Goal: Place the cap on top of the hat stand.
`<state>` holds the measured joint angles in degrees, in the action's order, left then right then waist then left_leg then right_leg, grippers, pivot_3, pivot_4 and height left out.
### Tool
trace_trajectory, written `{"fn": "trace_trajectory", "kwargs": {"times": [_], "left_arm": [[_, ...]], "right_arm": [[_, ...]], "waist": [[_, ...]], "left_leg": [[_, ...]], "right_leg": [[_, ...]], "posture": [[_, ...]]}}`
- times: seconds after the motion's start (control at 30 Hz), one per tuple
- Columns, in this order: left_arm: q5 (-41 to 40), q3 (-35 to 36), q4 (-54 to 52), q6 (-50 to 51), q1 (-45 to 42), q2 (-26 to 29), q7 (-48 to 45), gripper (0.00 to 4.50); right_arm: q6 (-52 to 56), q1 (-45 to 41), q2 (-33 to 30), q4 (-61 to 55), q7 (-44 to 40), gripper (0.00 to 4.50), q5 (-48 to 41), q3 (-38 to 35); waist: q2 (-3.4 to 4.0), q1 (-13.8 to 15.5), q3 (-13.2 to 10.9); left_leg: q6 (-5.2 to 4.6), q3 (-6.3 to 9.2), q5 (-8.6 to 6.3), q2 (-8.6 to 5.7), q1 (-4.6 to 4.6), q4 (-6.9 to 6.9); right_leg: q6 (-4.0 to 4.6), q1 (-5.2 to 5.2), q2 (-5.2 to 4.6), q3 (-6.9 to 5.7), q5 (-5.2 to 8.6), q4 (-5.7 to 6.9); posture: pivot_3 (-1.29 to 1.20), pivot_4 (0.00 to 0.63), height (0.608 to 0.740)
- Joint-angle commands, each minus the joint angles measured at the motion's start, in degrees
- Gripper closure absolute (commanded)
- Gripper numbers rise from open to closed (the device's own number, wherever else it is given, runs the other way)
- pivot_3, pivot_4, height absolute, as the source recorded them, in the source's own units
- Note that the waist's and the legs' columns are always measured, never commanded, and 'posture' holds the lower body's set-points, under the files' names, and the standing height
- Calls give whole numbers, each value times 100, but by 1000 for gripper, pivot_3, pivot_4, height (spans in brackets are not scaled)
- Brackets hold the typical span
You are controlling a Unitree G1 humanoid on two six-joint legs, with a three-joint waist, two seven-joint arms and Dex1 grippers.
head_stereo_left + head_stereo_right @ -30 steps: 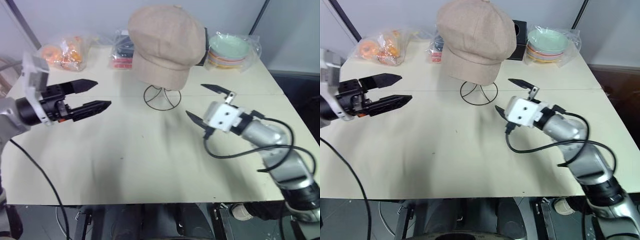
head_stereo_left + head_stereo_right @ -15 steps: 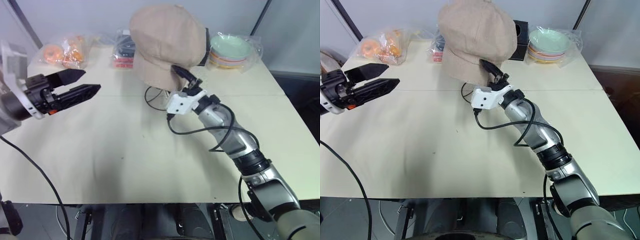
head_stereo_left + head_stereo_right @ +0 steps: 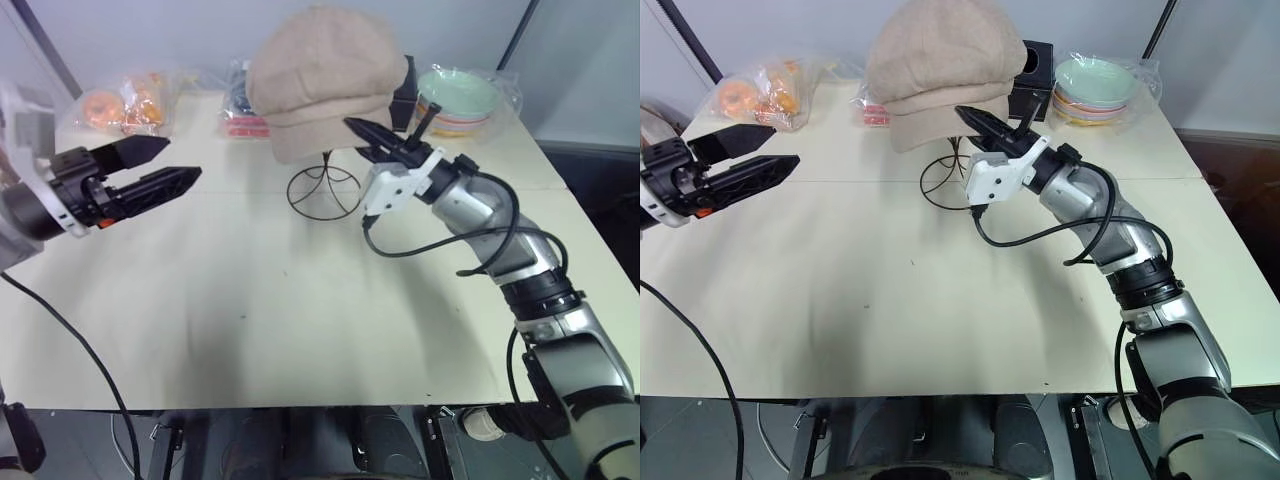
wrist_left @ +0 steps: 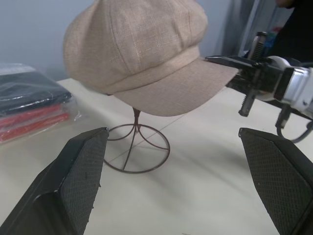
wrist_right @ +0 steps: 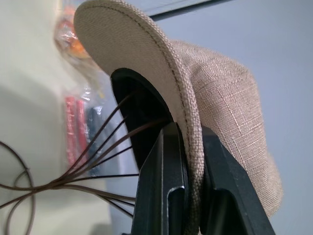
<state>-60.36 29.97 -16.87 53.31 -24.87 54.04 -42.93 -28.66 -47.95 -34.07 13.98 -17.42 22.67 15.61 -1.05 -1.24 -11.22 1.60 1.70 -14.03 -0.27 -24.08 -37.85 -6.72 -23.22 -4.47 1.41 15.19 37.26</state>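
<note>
The beige cap point(image 3: 325, 70) sits over the head of the dark wire hat stand point(image 3: 323, 190) at the back middle of the table, with its brim pointing to the front. My right gripper point(image 3: 353, 125) reaches in from the right and is shut on the brim's edge. In the right wrist view the brim point(image 5: 188, 147) is pinched between the two black fingers point(image 5: 168, 191), and the stand's wires point(image 5: 98, 166) run up under the cap. My left gripper point(image 3: 182, 162) hangs open and empty above the table's left side, pointing toward the stand and well apart from it.
Along the table's back edge lie a bag of orange items point(image 3: 125, 105), a dark and red packet point(image 3: 240, 110), a black box point(image 3: 405, 95) and bagged stacked bowls point(image 3: 458, 100). The cream table point(image 3: 300, 320) stretches bare in front of the stand.
My right gripper rose higher, reached the cap and shut on its brim. The brim has swung up and the cap now sits more level. The left gripper has moved slightly up and to the left.
</note>
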Motion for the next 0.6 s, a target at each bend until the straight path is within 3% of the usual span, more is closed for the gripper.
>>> {"fn": "trace_trajectory", "kwargs": {"times": [0.03, 0.17, 0.27, 0.4, 0.47, 0.6], "left_arm": [[23, 19, -69, -178, -56, 12, -22, 0], [32, -23, -101, -215, -69, 17, -22, 0], [8, -49, -125, -229, -79, 40, -15, 0], [0, -99, -106, -238, -130, 65, -33, 0], [12, -141, -87, -243, -158, 68, -54, 0], [47, -243, -65, -258, -203, 64, -111, 0]], "right_arm": [[-19, -105, 161, 109, -326, 4231, -374, -97], [178, -7, 359, 85, -431, 4231, -342, -81], [381, 80, 449, 0, -492, 3378, -331, -116], [585, 236, 456, -251, -542, 1368, -302, -189], [692, 371, 405, -447, -525, 144, -219, -225], [962, 881, 173, -1029, -612, 58, -193, -406]], "waist": [[0, 0, 0], [0, -5, 0], [0, 1, 0], [0, 19, 0], [1, 16, 0], [0, 25, 0]], "left_leg": [[0, 0, 0, 0, 0, 0], [0, 2, 0, 0, 1, 1], [0, 1, 0, 0, 2, 1], [0, 1, 0, -1, 1, 1], [0, 1, 0, -1, 1, 1], [0, 1, 0, -1, 1, 3]], "right_leg": [[0, 0, 0, 1, 0, 0], [0, -1, 0, 1, 0, 1], [0, -1, 0, 1, 0, 1], [0, 0, -2, 1, 0, 0], [0, 0, -2, 1, 0, 0], [0, -1, -2, 1, 0, 0]], "posture": [[0, 150, 740], [0, 150, 740], [0, 150, 740], [0, 150, 740], [0, 150, 740], [0, 150, 740]]}}
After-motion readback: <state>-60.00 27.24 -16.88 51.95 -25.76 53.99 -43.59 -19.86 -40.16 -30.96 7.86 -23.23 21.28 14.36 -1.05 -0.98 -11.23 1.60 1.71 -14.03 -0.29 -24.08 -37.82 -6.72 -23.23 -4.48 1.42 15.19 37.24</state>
